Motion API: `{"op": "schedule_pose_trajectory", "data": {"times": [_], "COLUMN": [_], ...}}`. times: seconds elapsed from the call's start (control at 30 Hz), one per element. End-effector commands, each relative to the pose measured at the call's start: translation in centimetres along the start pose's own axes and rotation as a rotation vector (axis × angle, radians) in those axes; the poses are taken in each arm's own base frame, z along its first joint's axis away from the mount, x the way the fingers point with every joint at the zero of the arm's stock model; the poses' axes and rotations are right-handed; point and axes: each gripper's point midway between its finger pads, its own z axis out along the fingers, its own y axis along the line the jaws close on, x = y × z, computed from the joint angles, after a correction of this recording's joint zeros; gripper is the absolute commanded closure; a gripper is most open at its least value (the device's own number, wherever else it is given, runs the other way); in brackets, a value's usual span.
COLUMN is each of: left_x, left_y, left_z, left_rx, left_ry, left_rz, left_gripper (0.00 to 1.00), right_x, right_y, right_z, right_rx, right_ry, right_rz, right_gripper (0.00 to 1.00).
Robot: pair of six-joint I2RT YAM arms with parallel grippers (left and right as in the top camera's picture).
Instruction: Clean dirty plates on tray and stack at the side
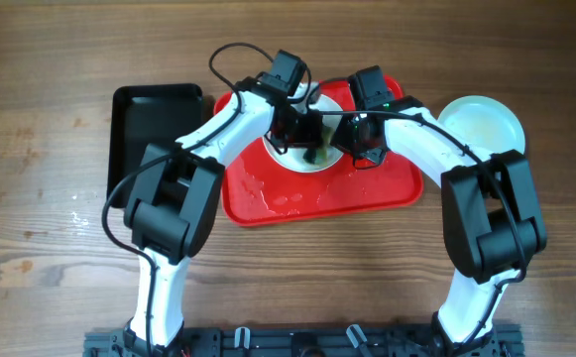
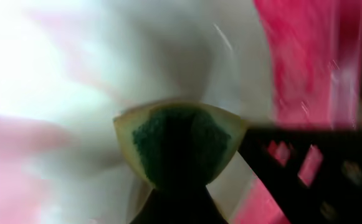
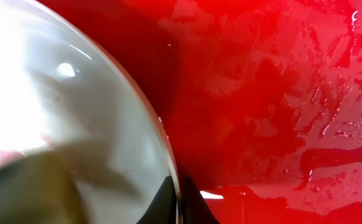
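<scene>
Scrubbing is judged to be the step in hand. The left gripper (image 1: 310, 149) is closed on a sponge (image 2: 212, 143), which is pinched between its fingers with the green face projecting past the tips. The right gripper (image 3: 179, 202) is pressed together on the rim of the white plate (image 3: 75, 124); the rim is seen entering the narrow slot between the two tips. The plate is located on the red tray (image 3: 280, 124), directly beneath the left fingers.

Hazards:
- The rim is held only at its edge. It may be pulled out of the right fingers if the sponge is pressed hard.
- The tray surface beside the right fingers is wet, so a released plate may slide.
- Both sets of fingers are placed close together, so contact between them is possible.

The plate is round, so no long axis is defined; its hollow side is turned up toward the sponge. Whether it is lifted at the pinched edge cannot be told. The tray's long axis is laid from the left fingers' side to the right fingers' side.
</scene>
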Motion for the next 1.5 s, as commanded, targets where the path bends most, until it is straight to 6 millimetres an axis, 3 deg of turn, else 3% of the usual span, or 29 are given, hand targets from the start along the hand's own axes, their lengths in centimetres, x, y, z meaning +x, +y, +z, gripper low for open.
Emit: {"op": "schedule_pose_trajectory", "data": {"times": [0.0,0.1,0.23,0.33,0.47,0.57,0.67,0.77,0.87,1.03,1.2,1.33,1.47], "left_x": [-2.5,-3.8,-3.9,-2.5,1.0,3.5,4.6,4.3,3.3,0.1,-2.3,-2.0,-1.4], "left_y": [6.5,9.9,10.8,10.7,8.7,5.4,2.4,1.4,0.8,0.2,3.6,6.1,7.1], "left_z": [-0.6,-2.3,-3.0,-2.6,-1.2,-0.3,-0.2,-0.9,-2.4,-7.5,-12.7,-14.6,-14.8], "left_rx": [-0.295,-0.510,-0.579,-0.564,-0.431,-0.225,-0.050,0.001,0.012,0.016,-0.140,-0.206,-0.232], "left_ry": [-0.147,-0.258,-0.275,-0.212,-0.033,0.119,0.194,0.185,0.143,-0.004,-0.158,-0.167,-0.143], "left_rz": [-0.142,-0.170,-0.169,-0.174,-0.196,-0.140,-0.055,-0.038,-0.028,-0.009,-0.054,-0.110,-0.135], "left_gripper": [0.96,0.96,0.96,0.96,0.96,0.96,0.96,0.96,0.96,0.96,0.96,0.96,0.96], "right_x": [0.8,0.8,0.7,0.7,0.8,1.0,1.2,1.4,1.4,1.1,0.3,-0.7,-2.2], "right_y": [-2.0,-2.0,-1.9,-1.9,-1.8,-1.6,-1.1,-0.9,-0.9,-0.6,0.1,0.9,0.7], "right_z": [1.4,1.4,1.4,1.4,1.4,1.4,1.4,1.4,1.4,1.4,0.9,-1.1,-5.2], "right_rx": [0.071,0.071,0.068,0.068,0.062,0.052,0.019,0.011,0.008,-0.004,-0.042,-0.066,-0.017], "right_ry": [0.020,0.020,0.018,0.018,0.024,0.033,0.052,0.059,0.061,0.048,0.039,0.000,-0.108], "right_rz": [0.001,-0.002,-0.002,-0.003,-0.015,-0.021,-0.061,-0.069,-0.080,-0.117,-0.145,-0.202,-0.271], "right_gripper": [0.96,0.96,0.96,0.96,0.96,0.96,0.96,0.96,0.96,0.96,0.96,0.96,0.96]}}
